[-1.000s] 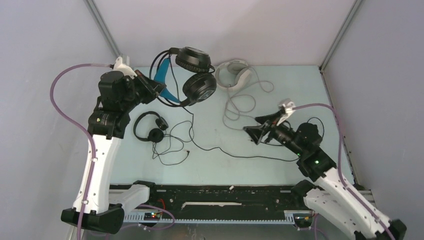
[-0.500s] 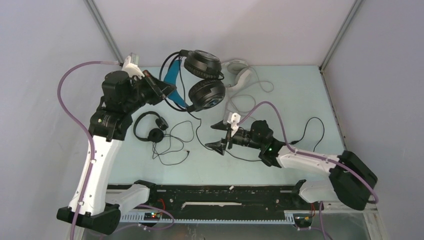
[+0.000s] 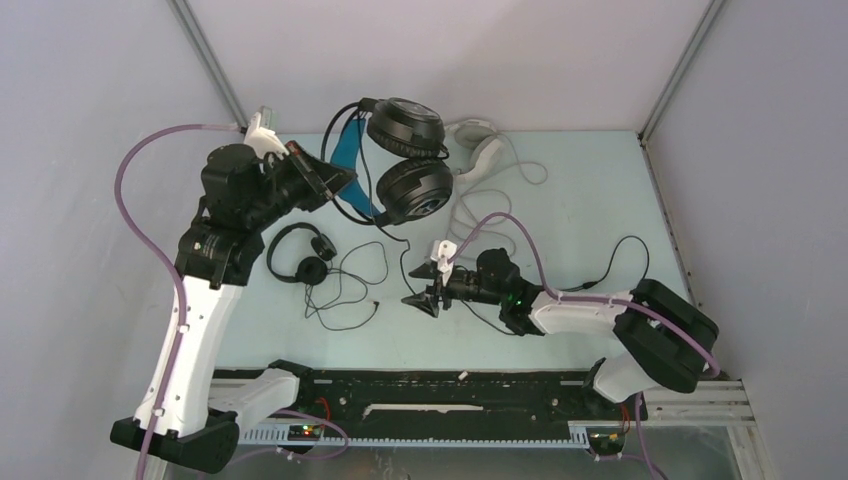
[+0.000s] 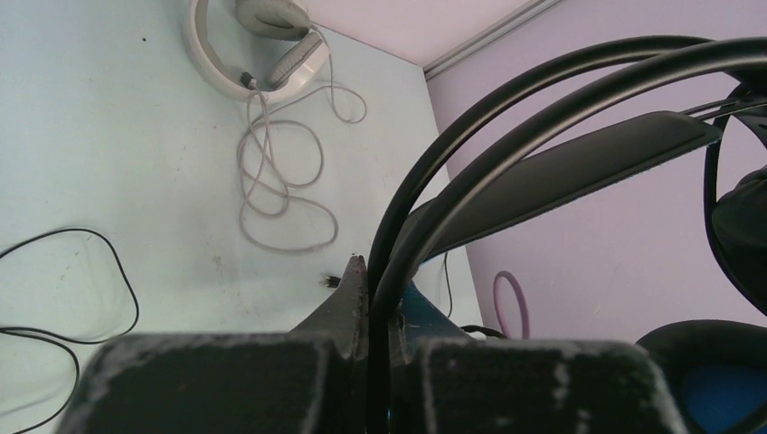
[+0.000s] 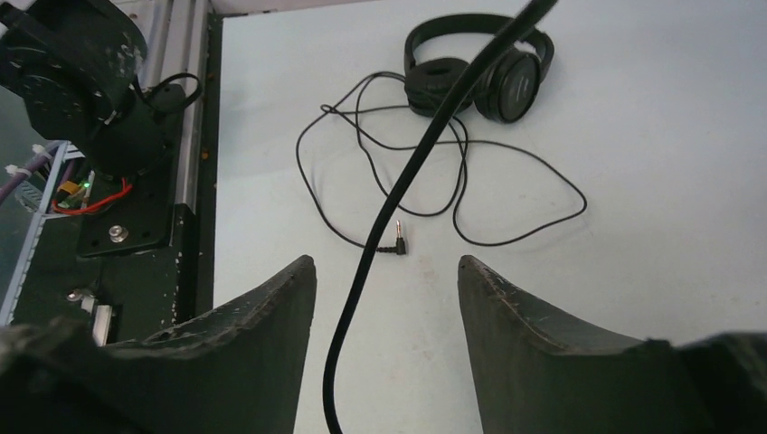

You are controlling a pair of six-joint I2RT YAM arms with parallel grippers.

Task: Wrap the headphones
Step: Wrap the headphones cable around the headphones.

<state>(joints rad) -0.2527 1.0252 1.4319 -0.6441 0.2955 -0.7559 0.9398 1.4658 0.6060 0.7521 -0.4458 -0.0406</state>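
We judge the task barely begun: all three cords lie loose, none coiled. Our left gripper is clamped tight on the headband of the bulky black pair, held up at twelve o'clock over the table, headband toward nine, cups toward three, long axis twelve-to-six. Its cord passes between the parted fingers of our right gripper, which grips nothing. The white pair lies at one o'clock, the small black pair at nine.

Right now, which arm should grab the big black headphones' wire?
Probably the right. The right gripper is open with that cord between its fingers; the left gripper is shut on the headband.
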